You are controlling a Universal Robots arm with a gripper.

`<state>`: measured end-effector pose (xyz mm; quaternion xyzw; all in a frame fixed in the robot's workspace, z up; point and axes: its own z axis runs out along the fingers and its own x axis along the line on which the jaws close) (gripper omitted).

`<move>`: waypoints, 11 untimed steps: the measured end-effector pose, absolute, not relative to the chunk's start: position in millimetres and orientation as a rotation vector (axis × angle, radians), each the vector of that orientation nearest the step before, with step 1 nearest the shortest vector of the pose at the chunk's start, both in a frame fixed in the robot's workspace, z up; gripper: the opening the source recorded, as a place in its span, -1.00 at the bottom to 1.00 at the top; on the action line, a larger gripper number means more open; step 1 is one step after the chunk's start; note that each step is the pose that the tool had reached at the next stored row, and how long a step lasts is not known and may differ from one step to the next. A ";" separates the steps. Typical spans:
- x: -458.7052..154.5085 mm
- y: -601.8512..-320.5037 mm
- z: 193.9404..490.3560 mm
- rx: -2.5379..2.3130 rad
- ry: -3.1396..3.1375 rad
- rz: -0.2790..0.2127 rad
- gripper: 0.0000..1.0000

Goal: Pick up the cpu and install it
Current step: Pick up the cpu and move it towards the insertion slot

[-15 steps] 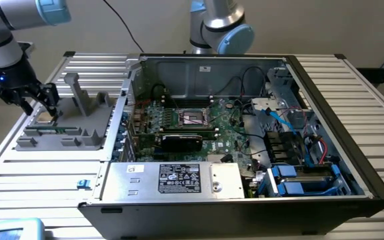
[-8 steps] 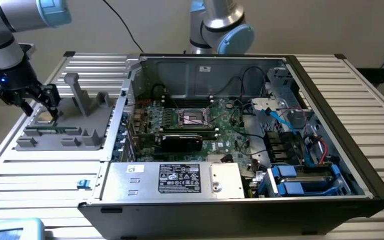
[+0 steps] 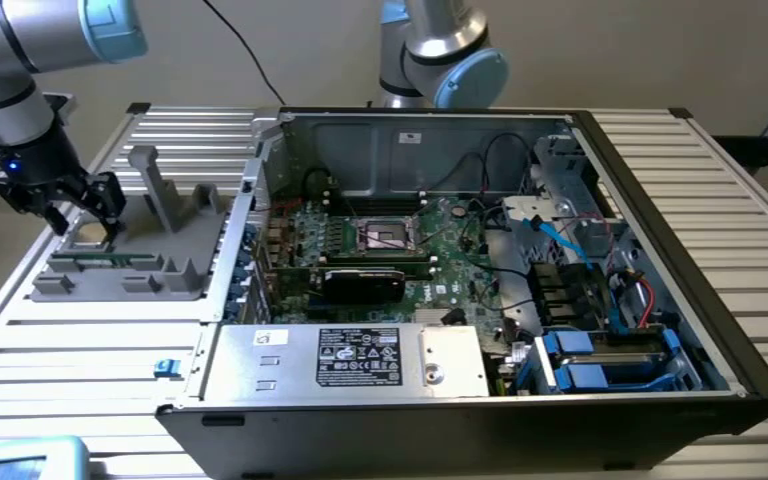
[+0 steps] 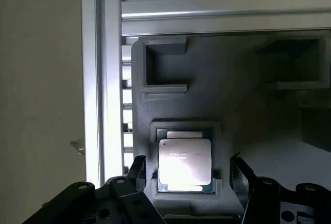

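Gripper (image 4: 189,168) has its jaws spread wide either side of the cpu (image 4: 184,162), which sits flat in a snug pocket of the grey holder (image 4: 227,94), I'd guess so it can't slide while I line up.

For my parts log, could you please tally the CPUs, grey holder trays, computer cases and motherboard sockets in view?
cpu: 1
grey tray: 1
computer case: 1
motherboard socket: 1
Total: 4
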<state>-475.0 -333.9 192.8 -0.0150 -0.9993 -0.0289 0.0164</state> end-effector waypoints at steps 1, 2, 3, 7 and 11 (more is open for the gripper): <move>-475.0 -332.8 191.3 -0.047 -3.107 -0.090 0.51; -475.2 -331.7 190.7 -0.047 -3.107 -0.088 0.51; -475.3 -331.4 190.5 -0.047 -3.108 -0.081 0.51; -478.6 -329.3 190.4 -0.047 -3.128 -0.043 0.51; -482.5 -328.2 189.6 -0.047 -3.163 -0.043 0.51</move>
